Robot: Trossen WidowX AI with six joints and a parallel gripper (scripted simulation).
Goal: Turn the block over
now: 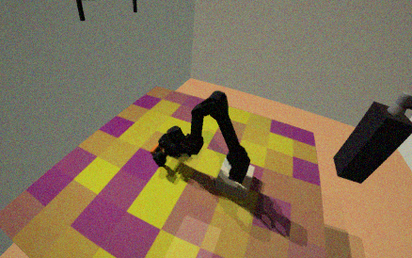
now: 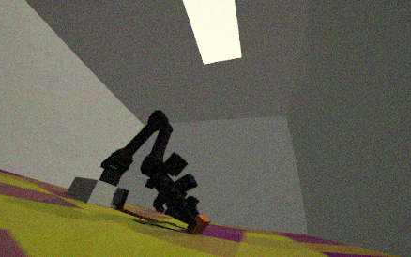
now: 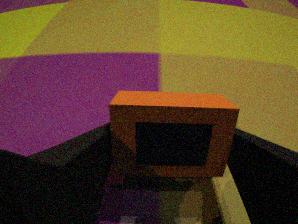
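The orange block (image 2: 204, 223) (image 3: 173, 115) is held between the fingers of my gripper (image 1: 157, 154) (image 2: 197, 225) (image 3: 170, 132). In the top view only a sliver of orange shows beside the fingers. The dark rectangular mark (image 3: 173, 144) is on the block's face turned toward the wrist camera. My gripper is shut on the block and slants forward and down, so the block is tilted. The block is low, close to the table; whether its lower edge touches is hidden.
The checkered table top (image 1: 156, 202) (image 2: 38, 225) carries the arm's pale base (image 1: 227, 171) (image 2: 101, 193). The arm's shadow falls across the squares. A large dark box on a grey jointed mount (image 1: 372, 143) stands out at the right of the top view.
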